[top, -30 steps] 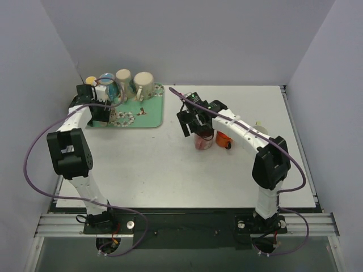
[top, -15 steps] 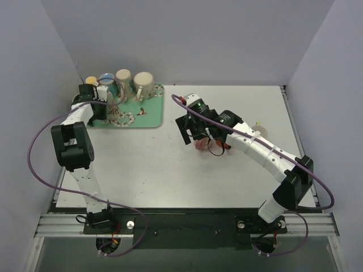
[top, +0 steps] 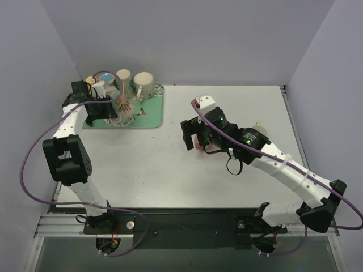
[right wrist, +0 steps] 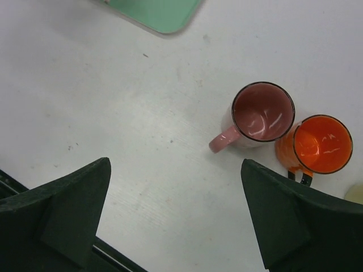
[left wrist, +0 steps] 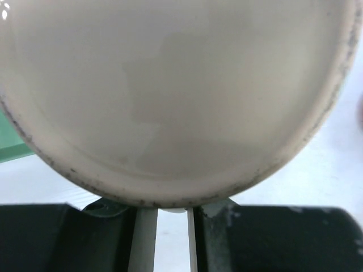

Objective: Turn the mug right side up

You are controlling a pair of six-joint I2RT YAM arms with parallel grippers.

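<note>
Left gripper point(top: 106, 107) is clamping the patterned mug point(top: 122, 105) over the near left part of the green tray point(top: 148, 118). Its wrist camera is showing a pale, rounded mug surface filling the frame, with the jaws pinching the handle at the bottom edge. Against a second ago, the mug is sitting nearer the tray's front and is leaning over instead of standing among the others, so the turn looks under way but unfinished. Whether the mug is touching the tray I cannot tell. Right gripper point(right wrist: 174, 164) is hanging wide and empty above the table, having pulled back from the pink mug point(right wrist: 262, 111), which is standing mouth up, touching or just beside the orange mug point(right wrist: 322, 143). Two cream mugs point(top: 143, 82) are waiting at the tray's back, seemingly mouth down.
</note>
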